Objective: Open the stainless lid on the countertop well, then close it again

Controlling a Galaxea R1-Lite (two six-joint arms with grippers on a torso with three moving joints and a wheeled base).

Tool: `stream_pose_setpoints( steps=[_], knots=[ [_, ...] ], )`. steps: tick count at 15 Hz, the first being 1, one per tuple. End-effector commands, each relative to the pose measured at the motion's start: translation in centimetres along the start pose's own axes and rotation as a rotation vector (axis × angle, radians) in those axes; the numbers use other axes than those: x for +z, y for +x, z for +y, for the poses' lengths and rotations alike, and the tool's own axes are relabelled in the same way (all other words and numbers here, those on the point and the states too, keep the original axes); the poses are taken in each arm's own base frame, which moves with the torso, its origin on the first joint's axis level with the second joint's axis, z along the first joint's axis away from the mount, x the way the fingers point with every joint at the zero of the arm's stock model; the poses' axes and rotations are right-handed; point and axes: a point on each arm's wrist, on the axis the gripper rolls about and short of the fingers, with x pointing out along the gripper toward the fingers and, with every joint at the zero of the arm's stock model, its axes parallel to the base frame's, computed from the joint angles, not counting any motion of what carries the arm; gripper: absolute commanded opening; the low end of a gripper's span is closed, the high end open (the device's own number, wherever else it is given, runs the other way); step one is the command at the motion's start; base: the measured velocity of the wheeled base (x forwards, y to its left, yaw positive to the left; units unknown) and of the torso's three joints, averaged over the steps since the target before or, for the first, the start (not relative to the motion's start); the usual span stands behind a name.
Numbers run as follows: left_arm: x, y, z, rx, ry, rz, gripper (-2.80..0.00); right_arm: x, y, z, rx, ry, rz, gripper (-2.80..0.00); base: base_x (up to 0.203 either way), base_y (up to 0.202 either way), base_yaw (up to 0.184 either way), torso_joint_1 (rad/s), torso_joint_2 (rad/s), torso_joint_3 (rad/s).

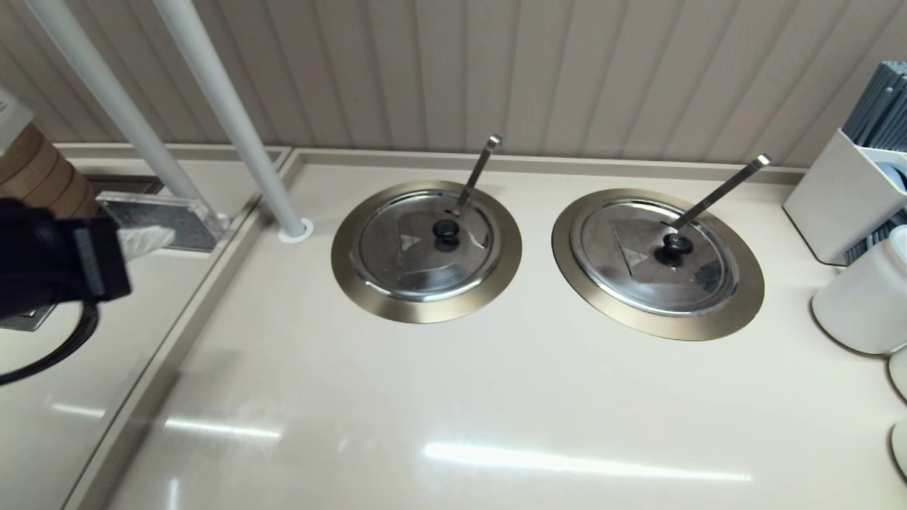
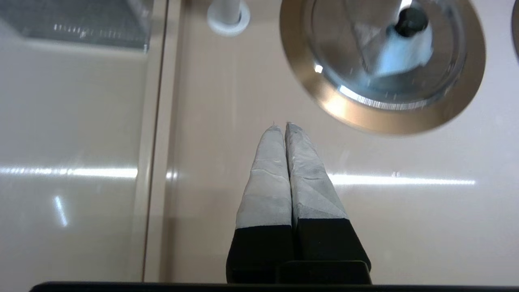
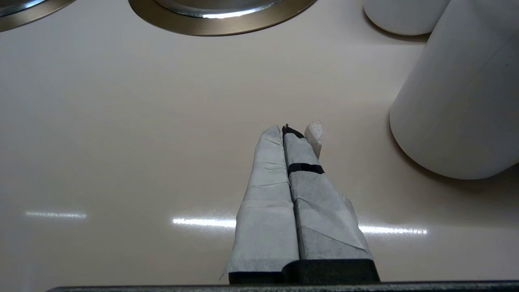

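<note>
The stainless lid (image 1: pixel 418 258) lies closed on the left countertop well, whose bronze rim (image 1: pixel 425 309) rings it. It has a matte black knob (image 1: pixel 446 230) and a hook-ended ladle handle (image 1: pixel 479 168) rising from its slot. My left gripper (image 1: pixel 159 237) hovers far left of it, shut and empty. In the left wrist view that gripper (image 2: pixel 282 125) points at the counter just short of the rim (image 2: pixel 308 81), with the lid (image 2: pixel 365 44) and knob (image 2: pixel 410 22) beyond. My right gripper (image 3: pixel 284 129) is shut over bare counter, out of the head view.
The twin lid (image 1: pixel 638 276) with a round black knob sits closed to the right. White canisters (image 1: pixel 861 304) and a utensil box (image 1: pixel 843 191) stand at the right edge. A white pole (image 1: pixel 234 120) meets the counter left of the well. A clear stand (image 1: pixel 163 216) sits beyond a raised ledge.
</note>
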Motion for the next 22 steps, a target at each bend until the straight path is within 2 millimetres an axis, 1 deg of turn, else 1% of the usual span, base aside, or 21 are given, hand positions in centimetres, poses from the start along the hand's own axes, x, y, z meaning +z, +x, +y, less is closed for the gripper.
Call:
stream_pose_setpoints(
  steps=[1,5,6,8,9,10,12,13,14,15,16,17,18,19,22],
  knots=[
    [-2.3,-7.0,0.7,0.016,-0.004,-0.015,-2.8,-0.1,0.0,0.0,0.0,0.0,0.004,-2.8,0.0,0.0,0.0,0.0,0.0,0.0],
    [-7.5,-15.7,1.4,0.07,-0.014,-0.092,-2.8,-0.1,0.0,0.0,0.0,0.0,0.004,-2.8,0.0,0.0,0.0,0.0,0.0,0.0],
    [-8.6,-17.1,1.4,0.12,-0.017,-0.104,-2.8,-0.1,0.0,0.0,0.0,0.0,0.004,-2.8,0.0,0.0,0.0,0.0,0.0,0.0],
    [-10.4,-19.1,0.5,0.28,-0.012,-0.151,-2.8,-0.1,0.0,0.0,0.0,0.0,0.004,-2.8,0.0,0.0,0.0,0.0,0.0,0.0],
    [-11.4,-20.0,0.1,0.301,0.033,-0.176,-2.8,-0.1,0.0,0.0,0.0,0.0,0.004,-2.8,0.0,0.0,0.0,0.0,0.0,0.0],
    [-12.6,-19.8,0.1,0.307,0.088,-0.149,-2.8,-0.1,0.0,0.0,0.0,0.0,0.004,-2.8,0.0,0.0,0.0,0.0,0.0,0.0],
    [-14.2,-18.2,0.3,0.277,0.091,-0.073,-2.8,-0.1,0.0,0.0,0.0,0.0,0.004,-2.8,0.0,0.0,0.0,0.0,0.0,0.0],
    [-14.8,-17.8,0.4,0.203,0.102,-0.083,-2.8,-0.1,0.0,0.0,0.001,0.0,0.004,-2.8,0.0,0.0,0.0,0.0,0.0,0.0],
    [-15.0,-18.0,0.7,0.126,0.121,-0.117,-2.8,-0.1,0.0,0.0,0.002,0.0,0.004,-2.8,0.0,0.0,0.0,0.0,0.0,0.0],
    [-15.3,-18.1,0.8,0.095,0.128,-0.135,-2.8,-0.1,0.0,0.0,0.0,0.0,0.004,-2.8,0.0,0.0,0.0,0.0,0.0,0.0],
    [-16.1,-18.3,0.7,0.095,0.124,-0.157,-2.8,-0.1,0.0,0.0,0.002,0.0,0.004,-2.8,0.0,0.0,0.0,0.0,0.0,0.0],
    [-17.6,-18.4,0.7,0.095,0.127,-0.177,-2.8,-0.1,0.0,0.0,0.002,0.0,0.004,-2.8,0.0,0.0,0.0,0.0,0.0,0.0],
    [-19.5,-18.2,0.8,0.1,0.142,-0.189,-2.8,-0.1,0.0,0.0,0.0,0.0,0.004,-2.8,0.0,0.0,0.0,0.0,0.0,0.0],
    [-21.1,-17.1,1.0,0.114,0.155,-0.168,-2.8,-0.1,0.0,0.0,0.0,0.0,0.004,-2.8,0.0,0.0,0.0,0.0,0.0,0.0],
    [-23.8,-13.0,1.8,0.184,0.209,-0.184,-2.8,-0.1,0.0,0.0,0.0,0.0,0.004,-2.8,0.0,0.0,0.0,0.0,0.0,0.0]
  ],
)
